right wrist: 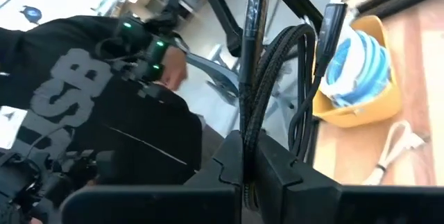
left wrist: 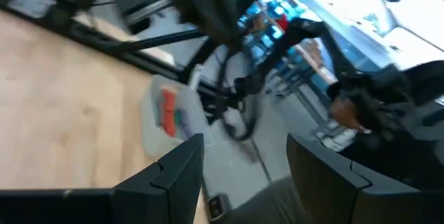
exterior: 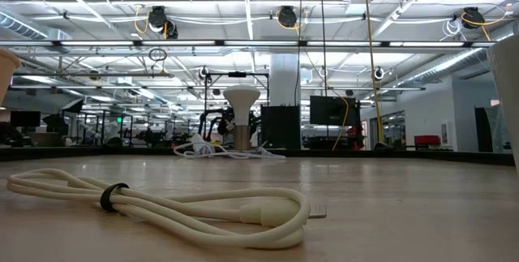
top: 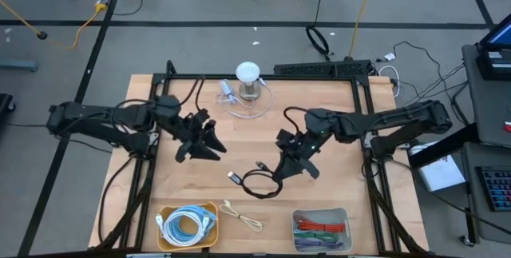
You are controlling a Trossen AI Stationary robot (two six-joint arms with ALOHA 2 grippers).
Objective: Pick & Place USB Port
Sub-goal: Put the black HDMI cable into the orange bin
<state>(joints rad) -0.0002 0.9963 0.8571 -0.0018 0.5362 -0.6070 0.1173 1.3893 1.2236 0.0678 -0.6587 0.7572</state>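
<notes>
Right tool [top: 294, 164]: pressed together on the black braided USB cable [top: 257, 183], seen plainly from its own wrist, where the doubled strands run up between the fingers; it sits over the middle of the pale wooden bench [top: 335, 130].
Left tool [top: 209, 140]: spread and holding nothing, waiting above the bench to the left of centre.
Cable position: a loose loop trailing from the right tool, with both plug ends free — whether it rests on the wood or hangs just above it I cannot tell.
Handling: light and limp; judged likely to sag, swing and twist, with the stiff plugs dangling. The braid should give good friction, so a slip looks unlikely.
Where to hold: the bundled middle, as now, keeps both ends short — the plugs themselves are better left alone.
Likely goals: clear plastic bin of coloured cables [top: 321, 228] near the front right, and the rectangular yellow bin of coiled blue-white cable [top: 188, 226] at the front left; which one is meant I cannot say.
Nearby: cream cable tied with a dark band [top: 242, 215] lying between them.
</notes>
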